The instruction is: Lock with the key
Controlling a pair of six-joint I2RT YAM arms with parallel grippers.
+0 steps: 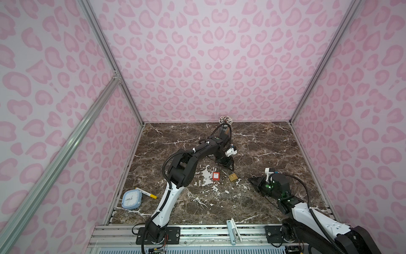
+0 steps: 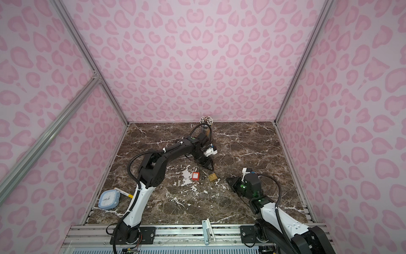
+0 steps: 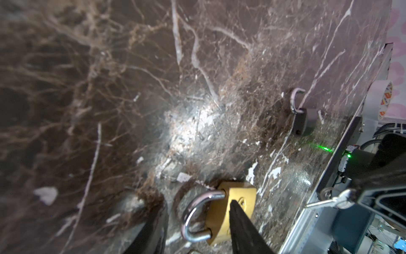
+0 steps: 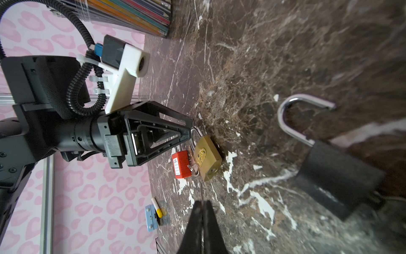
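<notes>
Your left arm (image 1: 171, 198) stretches forward and bends down, left fingers (image 3: 241, 228) parted; your right arm (image 1: 307, 212) sits low, right fingers (image 4: 193, 228) pressed together.

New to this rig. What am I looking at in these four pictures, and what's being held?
Two robot arms stand at a marble table, each ending in a two-finger tool. Two pictures come from one overhead stereo camera; the other two from a camera on each wrist. On the table: a brass padlock, a red padlock, an open black padlock, a clock, a marker and a cup of pencils. The left tool is open, straddling the brass padlock's shackle, holding nothing. The right tool is shut on what looks like a key.
</notes>
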